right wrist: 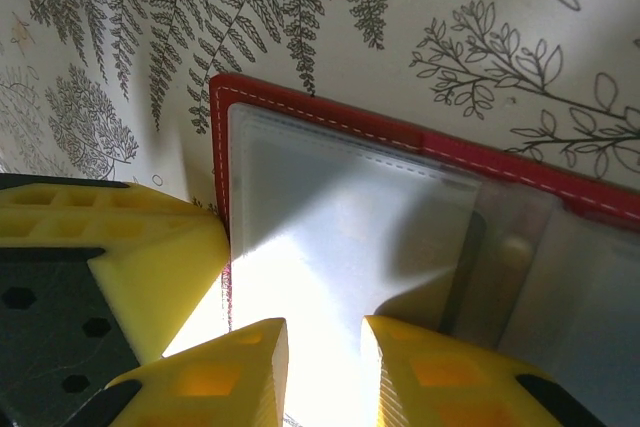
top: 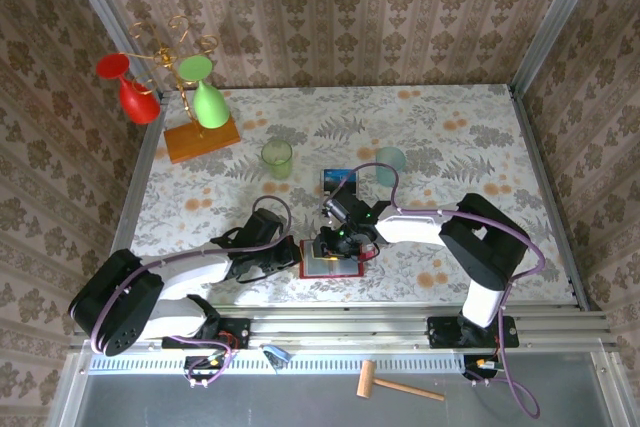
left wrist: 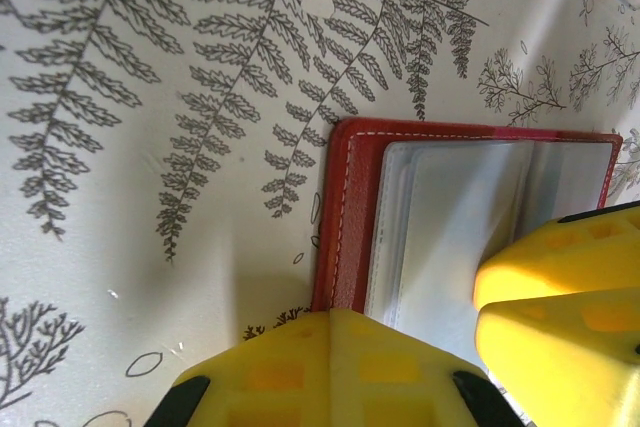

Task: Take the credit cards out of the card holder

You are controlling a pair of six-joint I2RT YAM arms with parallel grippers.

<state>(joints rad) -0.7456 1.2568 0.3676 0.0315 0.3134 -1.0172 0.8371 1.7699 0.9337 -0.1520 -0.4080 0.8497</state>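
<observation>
At the back left of the worktop an orange wooden base carries a gilt wire stand, from which a red glass and a green glass hang. A green cup and a pale blue cup stand upright beyond the arms. Between them the dark blue credit card lies flat on the worktop, apart from the card holder. A small wooden mallet lies on the grey strip in front of the arm bases.

The card holder lies open near the front edge, between the two grippers. The left gripper, fingers pressed together, bears on the holder's red left edge. The right gripper has its fingers slightly spread and rests on the clear pocket, which shows through the narrow gap between them. The pocket looks pale; whether a card sits inside I cannot tell
</observation>
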